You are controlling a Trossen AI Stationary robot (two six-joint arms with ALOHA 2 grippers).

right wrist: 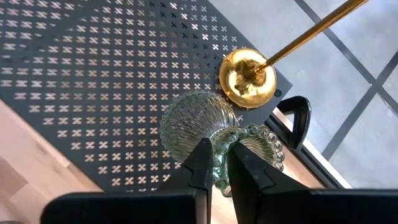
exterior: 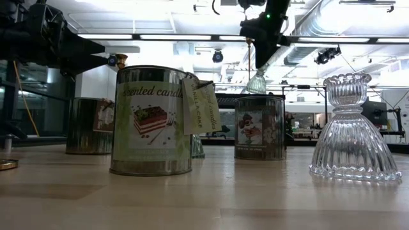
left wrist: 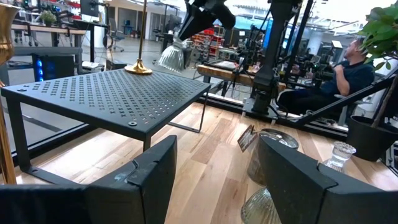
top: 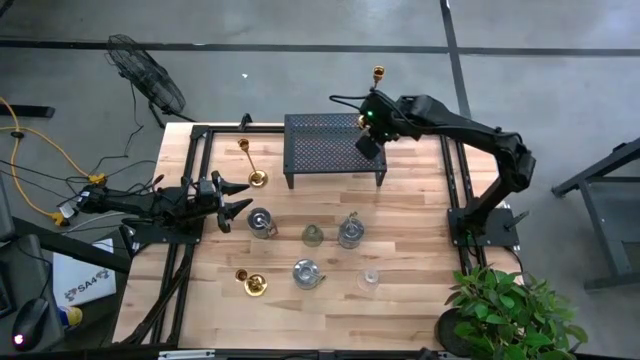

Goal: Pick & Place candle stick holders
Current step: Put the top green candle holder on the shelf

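Note:
My right gripper (top: 368, 135) is over the black mesh stand (top: 335, 150), shut on a clear ribbed glass holder (right wrist: 198, 127). A gold stick holder (right wrist: 247, 78) stands by its round base on the stand's far right corner. A second gold holder (top: 251, 167) stands on the table left of the stand, and a third (top: 250, 283) stands near the front. Two more glass holders (top: 313, 235) (exterior: 351, 128) stand on the table. My left gripper (top: 235, 205) is open and empty at the table's left. My right gripper pinches the glass holder's narrow neck (right wrist: 219, 163) between its two fingers, between the ribbed bell base and the beaded rim (right wrist: 264, 144). The fingers come slanting down from above. The holder hangs tilted, lifted clear above the mesh stand, beside the gold holder's base.
Three candle tins (top: 260, 222) (top: 348, 232) (top: 305, 272) stand among the holders in the table's middle. A potted plant (top: 505, 310) stands at the front right corner. A person (left wrist: 354, 68) sits beyond the table.

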